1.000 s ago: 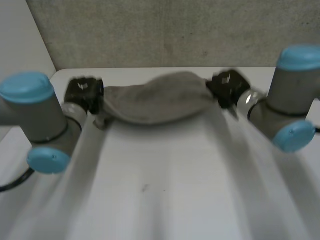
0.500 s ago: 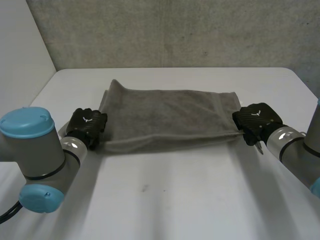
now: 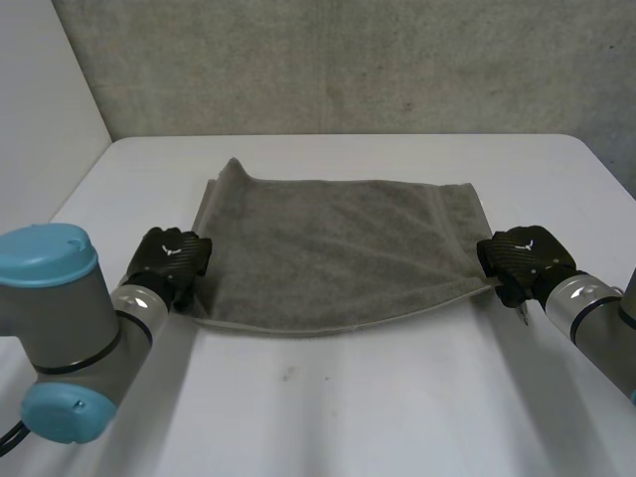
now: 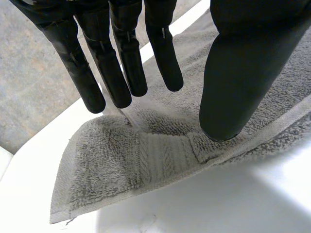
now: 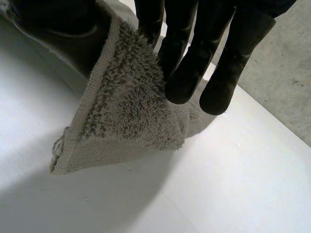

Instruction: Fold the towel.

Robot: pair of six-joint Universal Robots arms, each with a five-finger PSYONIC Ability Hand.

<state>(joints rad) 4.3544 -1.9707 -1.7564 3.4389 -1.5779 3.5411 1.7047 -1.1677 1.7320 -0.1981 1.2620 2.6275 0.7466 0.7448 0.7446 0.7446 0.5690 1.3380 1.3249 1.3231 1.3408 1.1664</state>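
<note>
On the near part of the white table [image 3: 328, 407], the left hand [image 4: 127, 58] is open, its fingers straight above the towel's [image 3: 338, 248] near left corner. The right hand [image 5: 187, 53] pinches the near right corner, slightly lifted. The towel spreads flat toward the wall [image 3: 348, 60].

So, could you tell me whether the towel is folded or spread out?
Folded double: on the towel, beside the left hand, a second layer peeks out under the hem.
</note>
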